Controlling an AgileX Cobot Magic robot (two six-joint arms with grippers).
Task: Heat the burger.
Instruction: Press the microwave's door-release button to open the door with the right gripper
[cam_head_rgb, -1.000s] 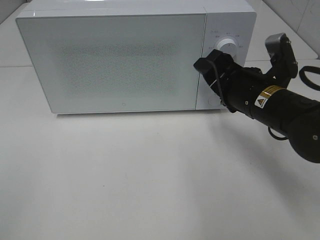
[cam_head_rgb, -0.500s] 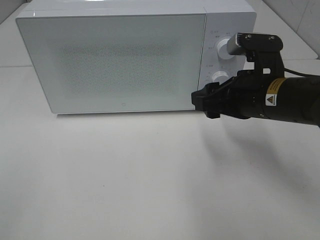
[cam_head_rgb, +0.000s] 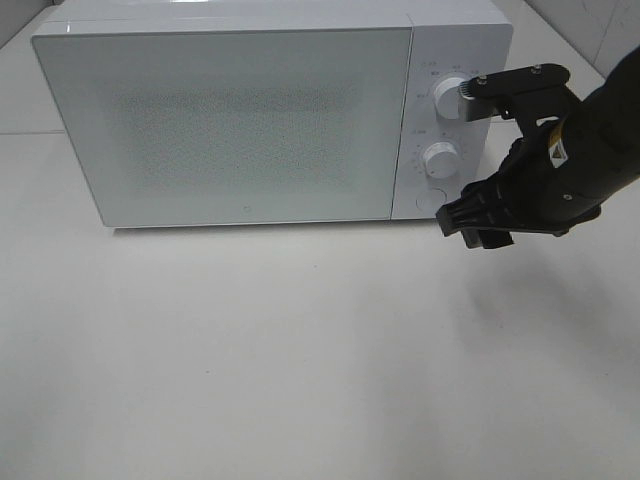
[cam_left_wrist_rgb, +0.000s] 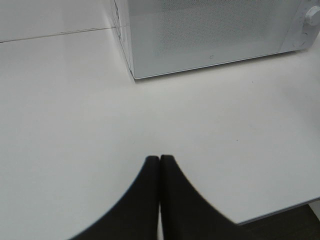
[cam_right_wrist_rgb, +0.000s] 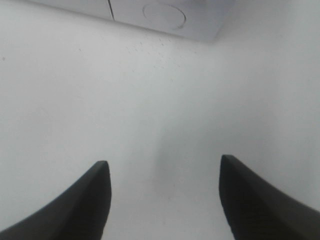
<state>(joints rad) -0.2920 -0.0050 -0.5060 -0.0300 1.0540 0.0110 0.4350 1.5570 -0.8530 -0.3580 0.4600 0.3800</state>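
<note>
White tabletop (cam_head_rgb: 300, 380) carries a white microwave (cam_head_rgb: 240, 120), set square to the high camera so that both arms can reach its front. Its frosted door (cam_head_rgb: 230, 125) is shut. The burger shows in none of the views; it may sit behind that door, but the speckled glass hides whatever is inside, so I cannot tell.

The right arm (cam_head_rgb: 590, 150) comes in from the right of the high view and hangs in front of the control panel (cam_head_rgb: 450, 130), probably because the dials are what heating calls for. The right gripper (cam_head_rgb: 478, 222) hovers just beside the panel's lower corner, above the table, its fingers spread wide with nothing between them. The left gripper (cam_left_wrist_rgb: 159, 158) waits well away from the oven, its fingers pressed together and empty.

On the panel an upper knob (cam_head_rgb: 450, 93) stands above a lower knob (cam_head_rgb: 440, 157), with a round button (cam_head_rgb: 428, 197) beneath.

A yellow-and-black warning sticker (cam_head_rgb: 553, 152) on the right arm bears a triangle; its words, and the grey print around the knobs, are too small to read.
</note>
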